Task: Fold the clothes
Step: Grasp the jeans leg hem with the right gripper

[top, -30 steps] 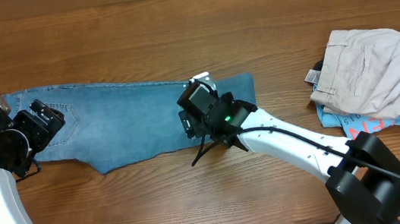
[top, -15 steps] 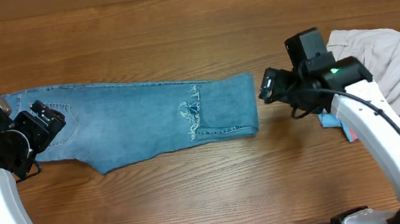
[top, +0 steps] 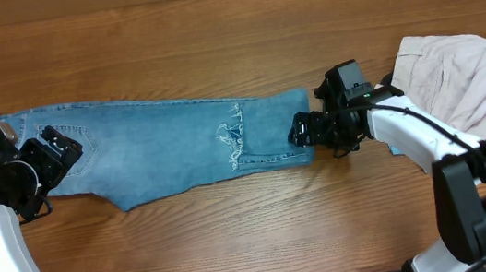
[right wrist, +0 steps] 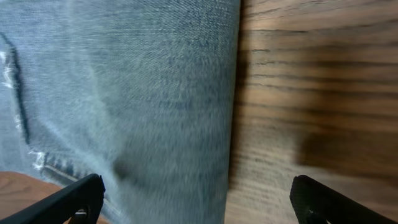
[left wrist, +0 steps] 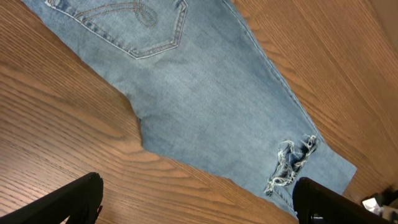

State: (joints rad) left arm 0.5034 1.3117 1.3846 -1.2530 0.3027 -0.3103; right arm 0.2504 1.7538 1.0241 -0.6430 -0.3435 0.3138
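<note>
Overhead, the jeans (top: 162, 155) lie flat along the counter (top: 213, 47), long axis left to right. The right claw (top: 301, 132), spread wide, hangs over their right end; the left claw (top: 58, 157), also wide, over the pocket end.

The jeans (top: 161, 151) are matt woven denim, frayed to loose white threads at one rip (left wrist: 291, 167). The bench (top: 212, 37) is smooth grained wood with a faint sheen.

Looks like a robotics lab bench: two white robot arms (top: 415, 138) mounted at a wood-grain table (top: 212, 37).
</note>
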